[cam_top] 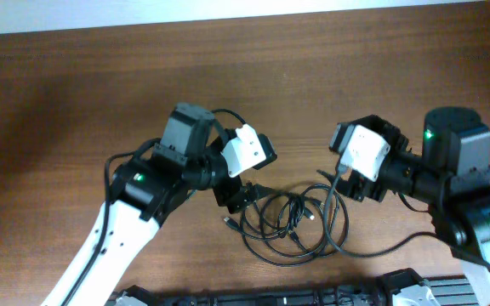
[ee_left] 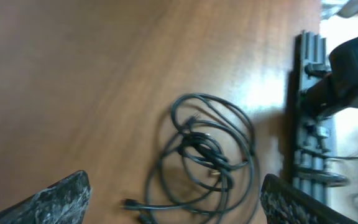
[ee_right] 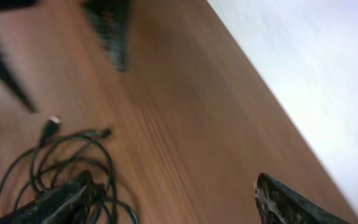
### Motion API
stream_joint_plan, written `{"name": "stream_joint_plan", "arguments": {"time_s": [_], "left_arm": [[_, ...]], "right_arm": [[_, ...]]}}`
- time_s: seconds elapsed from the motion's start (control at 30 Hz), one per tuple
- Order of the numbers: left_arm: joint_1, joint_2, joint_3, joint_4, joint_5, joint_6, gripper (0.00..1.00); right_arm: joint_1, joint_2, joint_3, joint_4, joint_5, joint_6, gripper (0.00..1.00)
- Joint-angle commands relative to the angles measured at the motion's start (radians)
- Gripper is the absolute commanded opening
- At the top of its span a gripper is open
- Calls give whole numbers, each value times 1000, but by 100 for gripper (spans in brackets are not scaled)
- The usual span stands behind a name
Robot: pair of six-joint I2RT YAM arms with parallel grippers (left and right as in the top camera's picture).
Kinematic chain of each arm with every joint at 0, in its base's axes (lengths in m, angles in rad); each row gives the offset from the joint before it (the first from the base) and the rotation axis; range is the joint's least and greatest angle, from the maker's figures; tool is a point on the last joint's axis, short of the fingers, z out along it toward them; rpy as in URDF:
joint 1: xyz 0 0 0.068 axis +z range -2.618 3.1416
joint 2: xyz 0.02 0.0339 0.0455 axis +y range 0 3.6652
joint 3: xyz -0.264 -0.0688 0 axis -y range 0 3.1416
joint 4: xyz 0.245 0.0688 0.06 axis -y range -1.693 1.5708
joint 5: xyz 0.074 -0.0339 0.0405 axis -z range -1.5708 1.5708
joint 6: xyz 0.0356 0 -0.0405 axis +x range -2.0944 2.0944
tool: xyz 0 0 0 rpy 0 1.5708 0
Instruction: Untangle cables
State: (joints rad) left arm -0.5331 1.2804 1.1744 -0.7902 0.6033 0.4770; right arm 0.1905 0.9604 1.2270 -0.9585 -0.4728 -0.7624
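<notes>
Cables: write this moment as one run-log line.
cables tangled on table | left gripper open, empty | right gripper open, empty

2 black-and-white arms — green LEDs, seemingly

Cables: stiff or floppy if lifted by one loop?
Probably floppy: the cables lie in thin loose loops flat on the table, so they'd likely sag off a grip. Likely light, given thin cords and small plugs. Strands cross in the middle, so one loop would probably drag the rest.

Robotics lab — left arm and right arm flank a wooden table.
</notes>
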Motion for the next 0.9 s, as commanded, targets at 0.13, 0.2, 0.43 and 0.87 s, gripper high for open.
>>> {"name": "stream_joint_plan", "arguments": {"time_s": [0.13, 0.2, 0.43, 0.87], "left_arm": [[-120, 146, 5, -8, 149, -96, 83], [-175, 192, 5, -8, 147, -96, 80], [-272, 275, 5, -8, -32, -223, 82], [-338, 361, 5, 4, -212, -410, 89]], "right_arm": [[-2, 106, 12, 3, 190, 290, 82], [-6, 131, 12, 11, 293, 399, 82], [-233, 151, 12, 21, 386, 649, 83], [-548, 155, 12, 19, 143, 648, 83]]}}
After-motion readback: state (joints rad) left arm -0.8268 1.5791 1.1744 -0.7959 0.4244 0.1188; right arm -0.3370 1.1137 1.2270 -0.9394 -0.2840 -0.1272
